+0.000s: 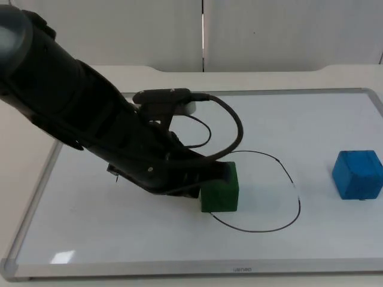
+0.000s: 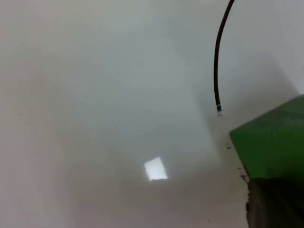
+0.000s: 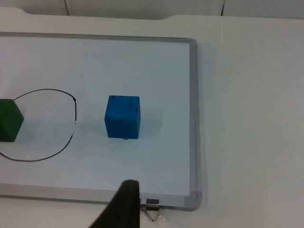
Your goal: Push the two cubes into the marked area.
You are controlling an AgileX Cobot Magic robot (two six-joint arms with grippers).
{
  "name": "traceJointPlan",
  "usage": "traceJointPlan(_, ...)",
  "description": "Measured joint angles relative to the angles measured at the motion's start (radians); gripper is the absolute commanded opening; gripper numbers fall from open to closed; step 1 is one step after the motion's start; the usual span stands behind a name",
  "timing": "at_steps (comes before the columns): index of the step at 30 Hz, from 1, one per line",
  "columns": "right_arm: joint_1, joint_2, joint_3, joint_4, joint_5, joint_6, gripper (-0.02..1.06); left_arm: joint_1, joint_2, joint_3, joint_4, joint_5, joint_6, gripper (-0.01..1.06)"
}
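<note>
Green cube (image 1: 220, 190) sitting on the whiteboard (image 1: 119, 239), straddling the drawn black outline (image 1: 287, 179) at that loop's edge nearest the left arm, partly inside the marked area. Same green cube (image 2: 275, 142) close in the left wrist view, with an end of the black line (image 2: 216, 71) just beside it on the white surface. Left claw (image 1: 206, 179) pressed up against the green cube on the side facing away from the loop's middle, touching it; cannot tell whether its fingers are apart or together, hidden by the arm's own bulk.

Blue cube (image 1: 358, 174) resting outside the outline, well apart from the green cube, on the far side of the loop from it, near the whiteboard's edge. Seen from the right wrist: blue cube (image 3: 123, 117) upright and just beside the outline (image 3: 71, 123) but not touching it, green cube (image 3: 9, 121) across the loop. Right claw (image 3: 124, 202) hanging over the whiteboard's frame (image 3: 192, 118), apart from the blue cube, waiting; spread of its fingers impossible to tell. Small metal clip (image 3: 152, 209) fixed at the frame beside that claw. Whiteboard lying flat on the counter (image 3: 256, 118).
</note>
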Motion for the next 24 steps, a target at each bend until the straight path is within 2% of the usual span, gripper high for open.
traceJointPlan(14, 0.0, 0.0, 0.0, 0.0, 0.0, 0.0, 1.05, -0.028, 0.0, -0.005, -0.004, -0.006, 0.0, 0.0)
traceJointPlan(24, 0.0, 0.0, 0.0, 0.0, 0.0, 0.0, 1.05, -0.052, 0.002, -0.018, -0.004, -0.043, 0.001, 0.0)
